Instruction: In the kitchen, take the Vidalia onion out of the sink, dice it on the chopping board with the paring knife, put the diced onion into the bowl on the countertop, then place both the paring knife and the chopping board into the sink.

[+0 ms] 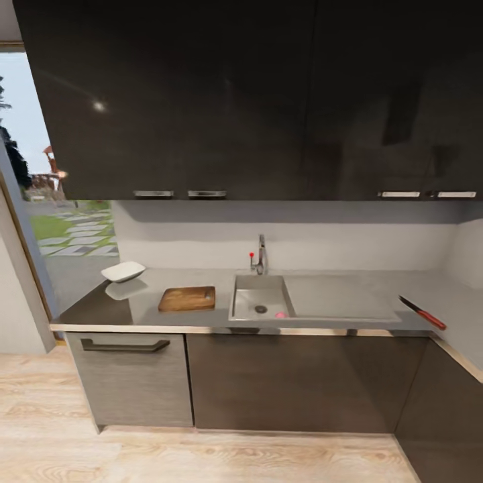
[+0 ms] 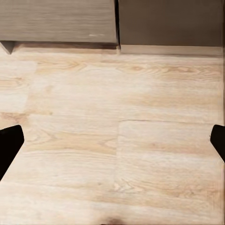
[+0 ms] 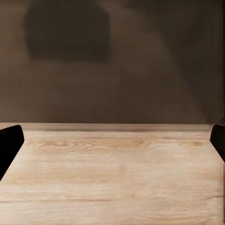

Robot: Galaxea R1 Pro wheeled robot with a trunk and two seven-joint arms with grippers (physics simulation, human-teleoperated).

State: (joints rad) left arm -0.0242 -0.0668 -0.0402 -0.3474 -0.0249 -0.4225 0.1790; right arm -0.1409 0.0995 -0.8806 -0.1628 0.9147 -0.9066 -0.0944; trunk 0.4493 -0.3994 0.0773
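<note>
I expect the small rounded pinkish-red onion (image 1: 280, 314), low in the grey steel sink (image 1: 257, 292) beside its drain, to be light and slippery, best pinched across its middle, with both grippers (image 2: 112, 140) (image 3: 112, 140) spread wide, holding nothing.

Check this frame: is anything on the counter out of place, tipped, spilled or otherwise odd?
Nothing spilled or damaged. The onion lies in the sink by the drain. The board lies flat left of the sink, the bowl upright beyond it. The knife lies alone at the counter's far right, well apart from the board.
</note>
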